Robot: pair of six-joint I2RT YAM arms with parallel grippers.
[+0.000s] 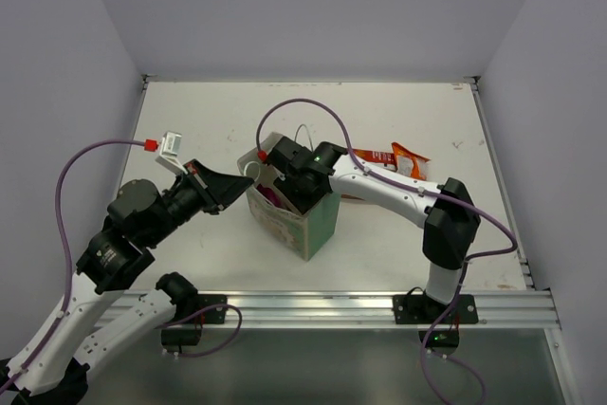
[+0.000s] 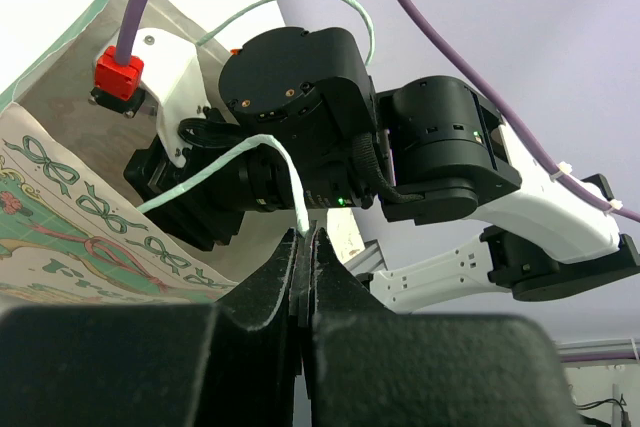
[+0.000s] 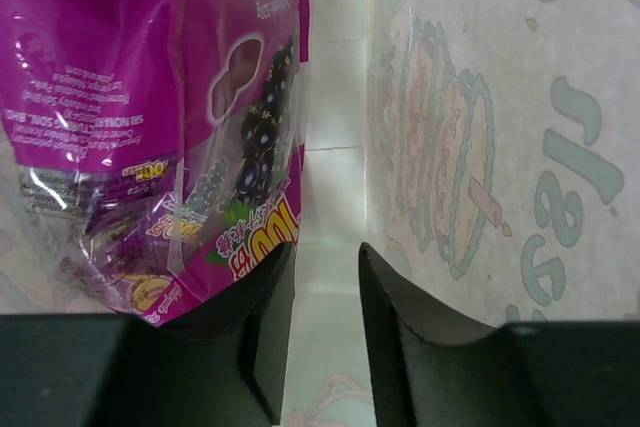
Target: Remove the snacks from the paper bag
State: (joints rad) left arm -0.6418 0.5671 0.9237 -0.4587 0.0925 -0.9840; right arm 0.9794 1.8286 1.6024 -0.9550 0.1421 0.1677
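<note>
Hidden in the paper bag (image 1: 318,225), our right claw (image 3: 325,252) is gaping beside a glossy magenta packet (image 3: 120,97); our left claw (image 2: 305,237) is pinching its handle (image 2: 262,141).

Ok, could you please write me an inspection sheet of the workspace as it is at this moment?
Surface: white table, matte.
Job's things: paper bag upright, mouth open; magenta packet inside it; red-and-white packet and orange packet lying on the table beyond the right arm.
Clutter: nothing seen.
Grippers: left tool shut on the string handle; right tool open, inside the bag, beside the magenta packet.
Cables: left purple cable loops off the left arm; right purple cable arches over the right arm.
Surroundings: plain walls on three sides; metal rail at the near edge.
</note>
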